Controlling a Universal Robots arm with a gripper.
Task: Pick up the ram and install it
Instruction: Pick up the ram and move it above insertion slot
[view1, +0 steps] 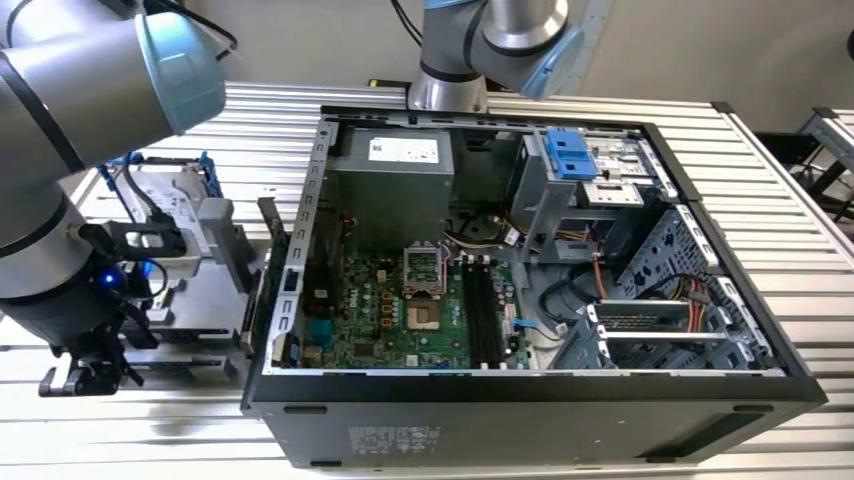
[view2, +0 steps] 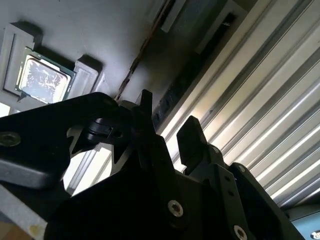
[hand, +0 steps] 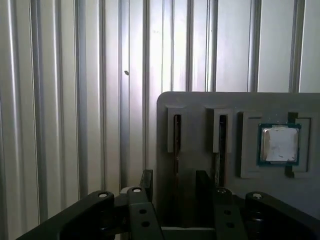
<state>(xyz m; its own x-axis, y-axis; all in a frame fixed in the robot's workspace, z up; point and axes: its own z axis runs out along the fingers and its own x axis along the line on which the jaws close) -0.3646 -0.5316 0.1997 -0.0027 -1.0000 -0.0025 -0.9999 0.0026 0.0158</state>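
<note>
my gripper (hand: 174, 176) wide open, holding nothing, i see its fingers (hand: 146, 181) either side of the ram (hand: 177, 147), which stands on edge in a slot of the grey holder (hand: 200, 104), processor chip (hand: 279, 144) pocketed beside the slots

Silver-grey arm (view1: 60, 110) with pale-blue joint caps, black claw (hand: 174, 181)

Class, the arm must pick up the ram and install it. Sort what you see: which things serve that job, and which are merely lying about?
Part of the job:
- ram, edge-on in the grey holder
- gripper, open, close by the ram
- memory slots on the motherboard

Lying about:
- processor chip in the same holder
- power supply in the case
</note>
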